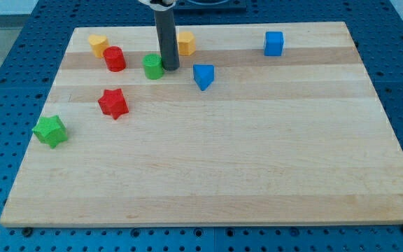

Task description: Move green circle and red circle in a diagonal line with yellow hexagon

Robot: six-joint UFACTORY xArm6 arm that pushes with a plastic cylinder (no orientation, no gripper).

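Your tip (170, 68) sits at the view's top, touching or all but touching the right side of the green circle (152, 67), so the block lies directly toward the view's left of the rod. There is no claw here to open or close; the arm ends in a bare rod that holds nothing and can only shove. The red circle (115, 59) is further to the view's left and slightly higher, near the yellow block (98, 45) in the top-left corner of the wooden board (257, 175). The yellow hexagon (185, 43) is partly hidden behind the rod, just up and to the right of your tip. As things lie, the red and green circles run a shallow slope down to the right, while the hexagon sits above that line. From this contact side, a push would probably carry the green circle leftward toward the red one; to drive it down or up you would likely need to come round to another face first. The blue blocks (203, 75), red star (113, 103) and green star (50, 131) are apart from this group.
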